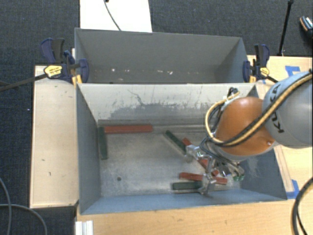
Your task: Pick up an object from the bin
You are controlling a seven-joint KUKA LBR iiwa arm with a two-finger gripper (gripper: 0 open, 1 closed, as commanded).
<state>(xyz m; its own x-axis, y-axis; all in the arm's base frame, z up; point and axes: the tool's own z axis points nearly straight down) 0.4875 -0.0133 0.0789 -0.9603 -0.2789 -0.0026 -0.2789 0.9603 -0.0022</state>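
Dark green stick is seen beside the hand, opening cannot be told; judged light, stiff, best gripped midway.

Black capital letters stand on the side of the grey arm, just right of its orange cover. They run slantwise and read "KU"; whatever follows is hidden behind the cables and cannot be read.
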